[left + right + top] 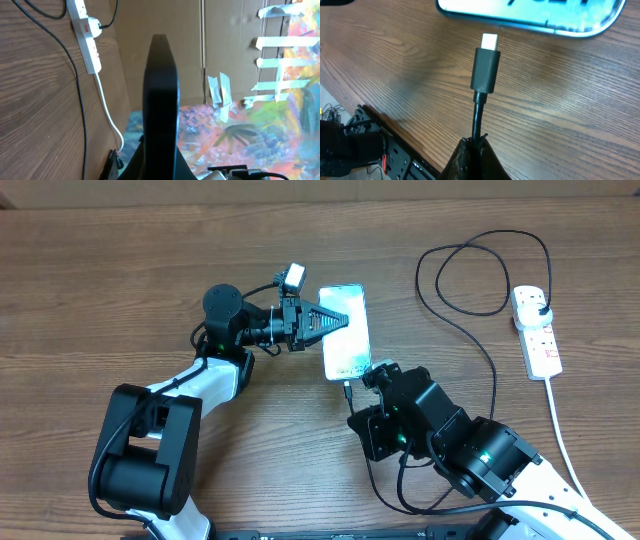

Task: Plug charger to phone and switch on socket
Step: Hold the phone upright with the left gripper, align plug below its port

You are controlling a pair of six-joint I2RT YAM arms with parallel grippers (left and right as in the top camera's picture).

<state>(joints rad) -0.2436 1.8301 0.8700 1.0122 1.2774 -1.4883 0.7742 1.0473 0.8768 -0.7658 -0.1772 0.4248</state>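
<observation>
The phone (346, 340) shows its lit screen at the table's middle. My left gripper (340, 320) comes in from the left and is shut on its upper part. In the left wrist view the phone (160, 90) is a dark slab seen edge-on between the fingers of the left gripper (160, 147). My right gripper (479, 141) is shut on the charger (485, 70) cable just behind its connector. The connector tip points at the phone's lower edge (535, 17), a small gap away. My right gripper (355, 404) sits below the phone. The white socket (537, 330) lies at the right with the white plug in it.
The black charger cable (470, 270) loops across the table's right side. A thick white cord (560, 430) runs from the socket toward the front edge. A cardboard wall (165, 20) and a colourful sheet (260, 130) stand beyond the table. A black frame (375, 150) lines the near edge.
</observation>
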